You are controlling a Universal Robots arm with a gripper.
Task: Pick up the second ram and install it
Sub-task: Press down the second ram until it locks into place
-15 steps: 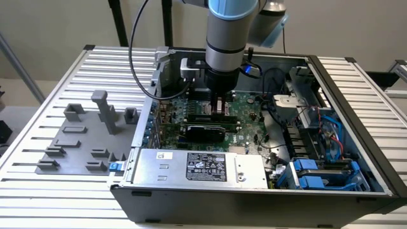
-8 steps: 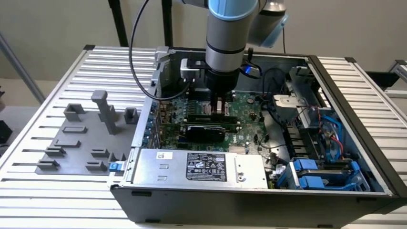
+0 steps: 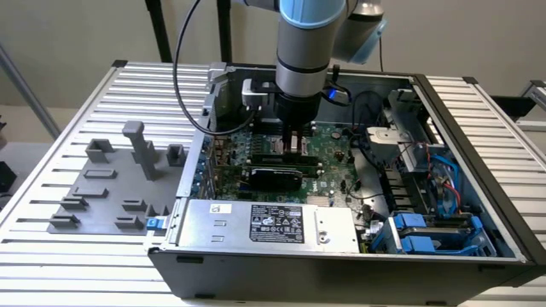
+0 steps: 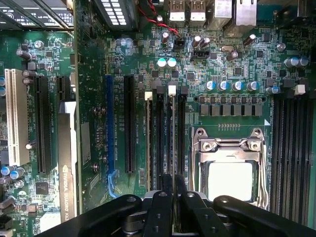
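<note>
Wrist view: my pincer (image 4: 168,197) pinches the second ram (image 4: 169,143) by its top edge, standing it in a slot at 9 o'clock from the CPU socket (image 4: 231,173). Judged light, stiff, fragile; hold bare edges, not the chips.

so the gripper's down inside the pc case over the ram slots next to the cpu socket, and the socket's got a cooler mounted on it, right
Not quite: no cooler is mounted. The wrist view shows the CPU socket bare, with its metal frame and the chip's top exposed. The rest holds: the gripper is down inside the case over the RAM slots beside the socket.
</note>
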